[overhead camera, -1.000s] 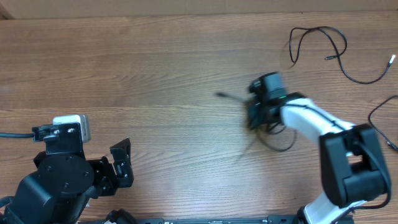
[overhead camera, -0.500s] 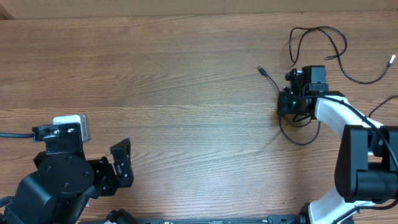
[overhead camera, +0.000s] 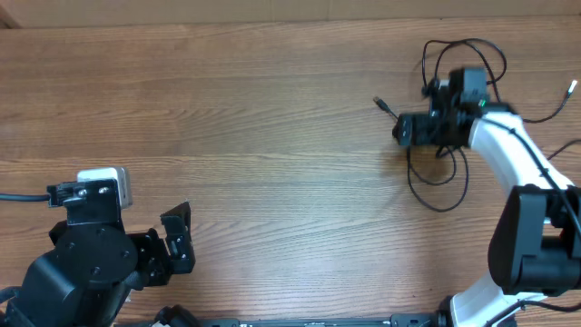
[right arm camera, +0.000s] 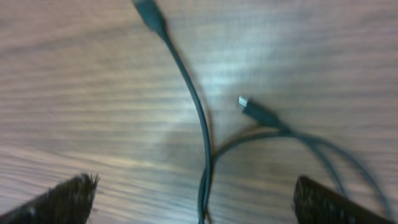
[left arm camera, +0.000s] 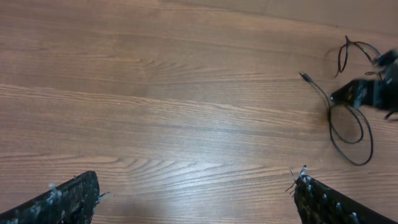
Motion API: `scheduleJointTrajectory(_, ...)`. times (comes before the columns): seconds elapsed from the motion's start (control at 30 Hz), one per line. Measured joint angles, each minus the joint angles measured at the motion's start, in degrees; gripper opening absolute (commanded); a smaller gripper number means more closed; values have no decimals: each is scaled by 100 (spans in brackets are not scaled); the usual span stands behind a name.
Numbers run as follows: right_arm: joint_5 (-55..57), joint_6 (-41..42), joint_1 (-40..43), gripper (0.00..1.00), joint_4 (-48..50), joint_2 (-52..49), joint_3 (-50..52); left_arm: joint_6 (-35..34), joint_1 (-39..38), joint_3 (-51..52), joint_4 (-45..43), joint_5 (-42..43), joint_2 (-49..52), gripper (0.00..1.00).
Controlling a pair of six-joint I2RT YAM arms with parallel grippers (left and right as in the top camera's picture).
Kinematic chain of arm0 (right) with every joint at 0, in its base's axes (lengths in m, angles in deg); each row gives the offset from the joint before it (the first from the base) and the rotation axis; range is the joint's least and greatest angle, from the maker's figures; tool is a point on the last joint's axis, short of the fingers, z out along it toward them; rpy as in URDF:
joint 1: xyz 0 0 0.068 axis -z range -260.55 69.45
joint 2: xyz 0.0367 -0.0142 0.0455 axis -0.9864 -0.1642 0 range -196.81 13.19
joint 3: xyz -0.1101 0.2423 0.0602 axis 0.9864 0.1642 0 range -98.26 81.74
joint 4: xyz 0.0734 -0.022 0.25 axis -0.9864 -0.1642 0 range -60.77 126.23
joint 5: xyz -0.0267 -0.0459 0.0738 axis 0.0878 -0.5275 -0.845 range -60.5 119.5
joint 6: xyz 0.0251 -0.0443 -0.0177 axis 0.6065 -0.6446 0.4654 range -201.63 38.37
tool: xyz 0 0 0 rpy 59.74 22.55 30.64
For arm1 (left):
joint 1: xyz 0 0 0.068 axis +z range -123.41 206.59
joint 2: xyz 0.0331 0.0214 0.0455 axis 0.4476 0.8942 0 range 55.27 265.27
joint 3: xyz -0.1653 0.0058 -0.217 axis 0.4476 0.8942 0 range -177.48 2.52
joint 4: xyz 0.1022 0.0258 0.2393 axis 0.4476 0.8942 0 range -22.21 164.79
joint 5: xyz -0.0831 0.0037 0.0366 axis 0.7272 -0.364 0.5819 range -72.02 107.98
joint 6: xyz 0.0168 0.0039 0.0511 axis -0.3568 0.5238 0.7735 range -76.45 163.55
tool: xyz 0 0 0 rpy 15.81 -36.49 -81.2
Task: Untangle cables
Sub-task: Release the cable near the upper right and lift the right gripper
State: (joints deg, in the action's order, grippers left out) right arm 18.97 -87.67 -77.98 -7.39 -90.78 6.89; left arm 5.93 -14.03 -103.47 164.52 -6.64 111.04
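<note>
Wood-grain brown tabletop (overhead camera: 227, 109) fills every view. At the lower left of the overhead frame the black left gripper (overhead camera: 177, 238) rests with its jaws spread and empty, well apart from every cord. At the upper right the white-and-black right gripper (overhead camera: 404, 130) hangs over the cables with its jaws also spread wide. Its wrist view shows nothing pinched.

A thin black looped cable (overhead camera: 440, 195) lies on the wood just below it, a second thin black coiled cord (overhead camera: 495, 59) sits at the top right, and a third black cord (overhead camera: 549, 163) lies at the right edge.

The likely trouble is in the wrist view, where a long black strand (right arm camera: 198, 118) crosses a curved black strand (right arm camera: 323, 146) low in the frame, between the fingers. Closing there would probably catch both strands and drag them together. The arm also overlaps the coiled cord, so a careless sweep could snag it. The small dark plug (right arm camera: 256, 112) could slip aside.
</note>
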Motion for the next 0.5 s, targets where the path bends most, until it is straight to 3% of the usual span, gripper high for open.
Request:
scheduleJointTrajectory(0.27,-17,299,0,100,-1757,59,-2583,0,0,0,-2,-2,0,99)
scheduleJointTrajectory(0.5,-107,741,-48,100,-2017,761,-4266,0,0,0,-2,-2,0,99)
